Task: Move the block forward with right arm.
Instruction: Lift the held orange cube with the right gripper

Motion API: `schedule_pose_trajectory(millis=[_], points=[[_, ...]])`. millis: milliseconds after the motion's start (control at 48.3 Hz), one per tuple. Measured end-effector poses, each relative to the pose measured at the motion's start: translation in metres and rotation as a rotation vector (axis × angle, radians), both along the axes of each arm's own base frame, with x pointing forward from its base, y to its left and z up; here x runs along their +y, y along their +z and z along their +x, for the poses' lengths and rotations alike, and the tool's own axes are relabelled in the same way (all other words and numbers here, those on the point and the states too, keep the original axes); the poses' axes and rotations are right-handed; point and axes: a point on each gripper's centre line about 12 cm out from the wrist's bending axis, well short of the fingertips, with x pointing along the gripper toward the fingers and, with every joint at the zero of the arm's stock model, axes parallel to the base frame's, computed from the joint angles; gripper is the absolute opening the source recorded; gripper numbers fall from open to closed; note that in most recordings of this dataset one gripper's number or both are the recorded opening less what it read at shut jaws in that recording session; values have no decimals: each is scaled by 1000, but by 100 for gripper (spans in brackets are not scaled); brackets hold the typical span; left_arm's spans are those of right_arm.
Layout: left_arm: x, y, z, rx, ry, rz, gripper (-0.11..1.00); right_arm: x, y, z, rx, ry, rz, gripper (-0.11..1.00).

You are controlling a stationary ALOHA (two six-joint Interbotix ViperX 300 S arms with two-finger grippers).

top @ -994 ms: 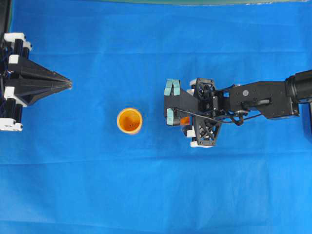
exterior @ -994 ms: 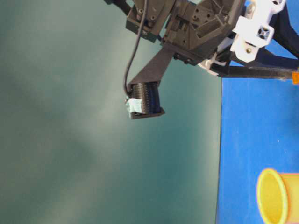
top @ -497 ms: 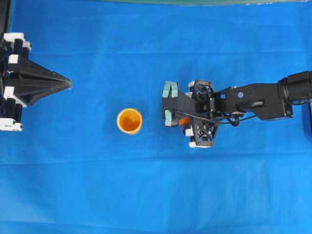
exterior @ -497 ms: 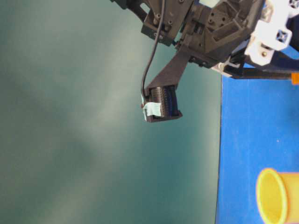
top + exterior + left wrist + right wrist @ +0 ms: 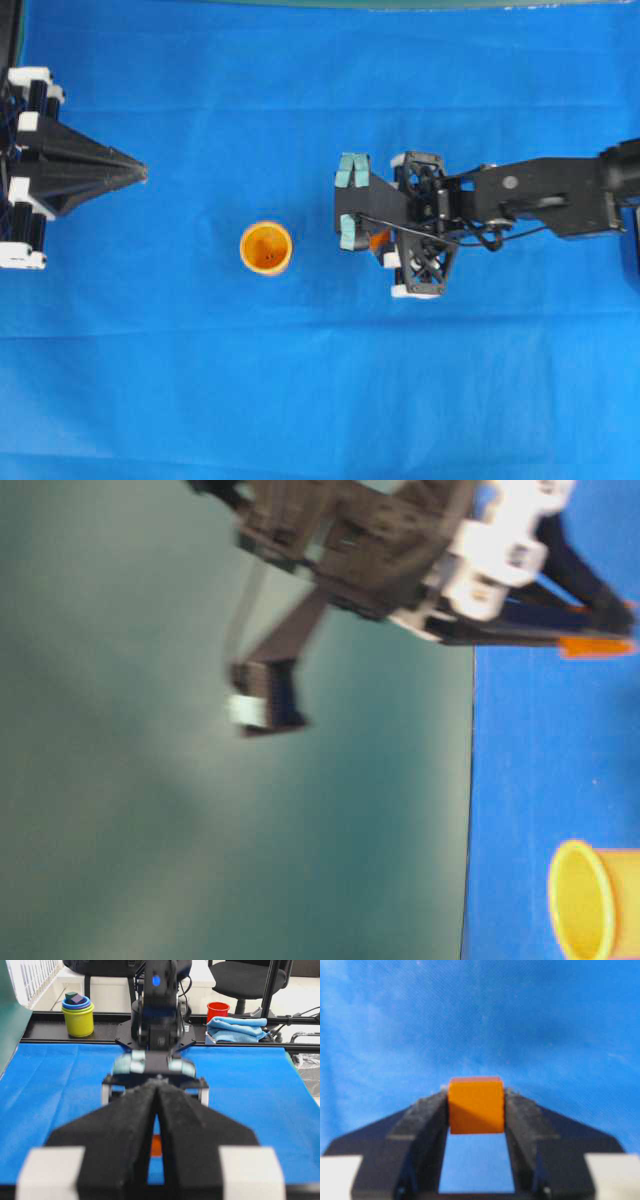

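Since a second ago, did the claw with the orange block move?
Yes, barely. In the overhead view the right claw holding the block has edged toward the view's top, judged against the unmoved cup.

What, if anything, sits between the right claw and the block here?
Nothing visible. In the right wrist view the block sits directly between the right claw's fingers, which touch both of its sides. The cup stands apart on the blue cloth.

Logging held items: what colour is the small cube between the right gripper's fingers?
Orange; the small cube in the right gripper shows best in the right wrist view.
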Motion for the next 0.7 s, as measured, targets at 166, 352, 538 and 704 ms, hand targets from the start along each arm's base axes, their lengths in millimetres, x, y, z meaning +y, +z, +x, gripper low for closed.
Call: schedule_pose_trajectory(millis=[166, 352, 538, 704], points=[[0, 0, 0, 0, 0, 3, 0, 3, 34, -11, -6, -3, 4, 41], [0, -1, 1, 5, 0, 3, 0, 12, 66, -21, -37, 15, 6, 41], [0, -1, 1, 3, 0, 0, 0, 27, 91, -29, -68, 50, 13, 41], [0, -1, 1, 5, 0, 2, 0, 43, 112, -32, -79, 88, 26, 41]])
